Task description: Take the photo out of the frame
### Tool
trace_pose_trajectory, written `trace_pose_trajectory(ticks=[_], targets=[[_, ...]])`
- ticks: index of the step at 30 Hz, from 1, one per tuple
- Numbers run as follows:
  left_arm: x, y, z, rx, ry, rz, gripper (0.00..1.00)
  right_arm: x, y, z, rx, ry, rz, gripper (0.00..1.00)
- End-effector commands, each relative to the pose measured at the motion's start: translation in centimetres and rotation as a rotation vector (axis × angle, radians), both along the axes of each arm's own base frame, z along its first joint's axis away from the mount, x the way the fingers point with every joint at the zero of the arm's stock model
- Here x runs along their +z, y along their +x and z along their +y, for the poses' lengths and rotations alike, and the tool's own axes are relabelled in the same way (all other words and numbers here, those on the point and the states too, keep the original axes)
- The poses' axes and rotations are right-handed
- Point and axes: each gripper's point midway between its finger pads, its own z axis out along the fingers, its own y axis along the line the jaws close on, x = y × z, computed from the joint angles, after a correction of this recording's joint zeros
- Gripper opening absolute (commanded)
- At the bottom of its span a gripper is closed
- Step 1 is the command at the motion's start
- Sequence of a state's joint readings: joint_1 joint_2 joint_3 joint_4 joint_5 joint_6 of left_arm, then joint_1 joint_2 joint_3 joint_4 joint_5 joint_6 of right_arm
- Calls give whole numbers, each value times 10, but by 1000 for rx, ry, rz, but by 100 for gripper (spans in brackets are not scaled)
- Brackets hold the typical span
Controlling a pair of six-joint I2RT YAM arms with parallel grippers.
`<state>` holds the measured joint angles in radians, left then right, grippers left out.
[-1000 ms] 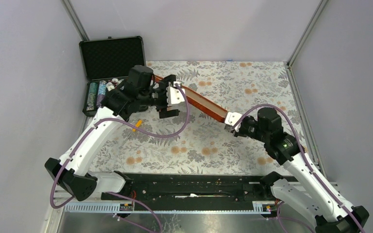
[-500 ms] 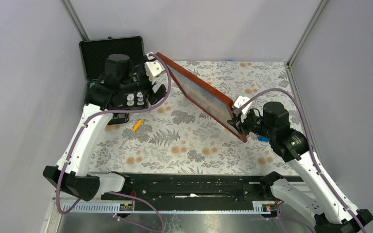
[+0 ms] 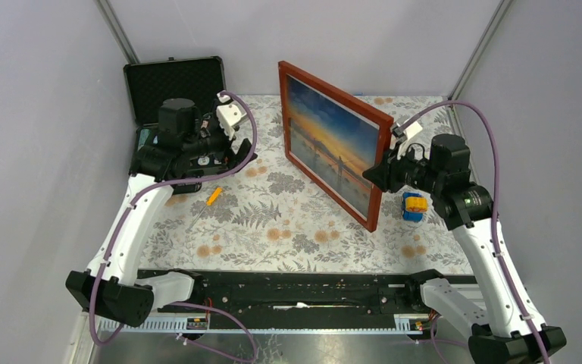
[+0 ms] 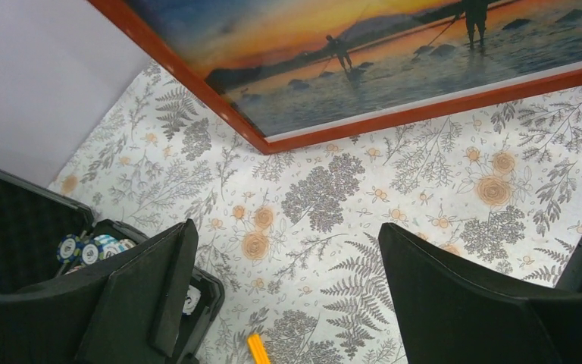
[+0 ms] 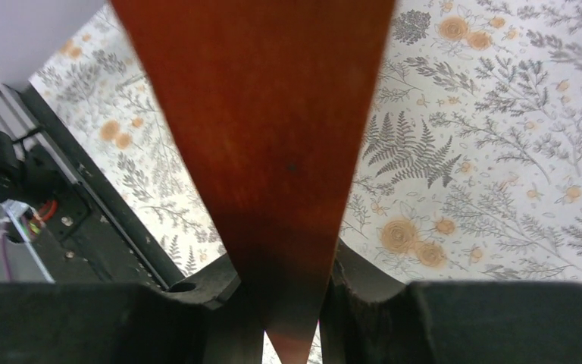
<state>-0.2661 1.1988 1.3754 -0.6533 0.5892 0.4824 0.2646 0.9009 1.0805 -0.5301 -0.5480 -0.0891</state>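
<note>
frame (image 3: 336,92) upright, long axis far-left to near-right, photo (image 3: 332,144) toward wide-open empty left gripper (image 4: 288,236), right gripper (image 3: 377,174) pinching rim

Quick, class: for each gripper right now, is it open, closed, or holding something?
Left gripper: open, holding nothing.
Right gripper: closed on the edge of the frame.

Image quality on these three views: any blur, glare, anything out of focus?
Top external: even soft light, sharp, no glare on the sunset photo. Left wrist: floral tablecloth crisp, the open left claw soft-edged this close to the lens. Right wrist: the orange-red wooden frame, gripped by the right claw, sits too close and smears; the cloth behind is sharper.
</note>
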Motion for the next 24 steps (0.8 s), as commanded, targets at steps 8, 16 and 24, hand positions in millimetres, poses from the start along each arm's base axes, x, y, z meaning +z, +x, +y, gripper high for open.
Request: trace_pose_trajectory(ticks=[8,16,24], targets=[[1,-6,2,-5,-55,-9,95,25,-27,13,129,304,278,0],[-7,-6,5,5,-62,21,95,5,-19,5,96,408,458,0],[-15,-9,8,7,-51,36,94,-33,-1,-11,55,497,628,0]])
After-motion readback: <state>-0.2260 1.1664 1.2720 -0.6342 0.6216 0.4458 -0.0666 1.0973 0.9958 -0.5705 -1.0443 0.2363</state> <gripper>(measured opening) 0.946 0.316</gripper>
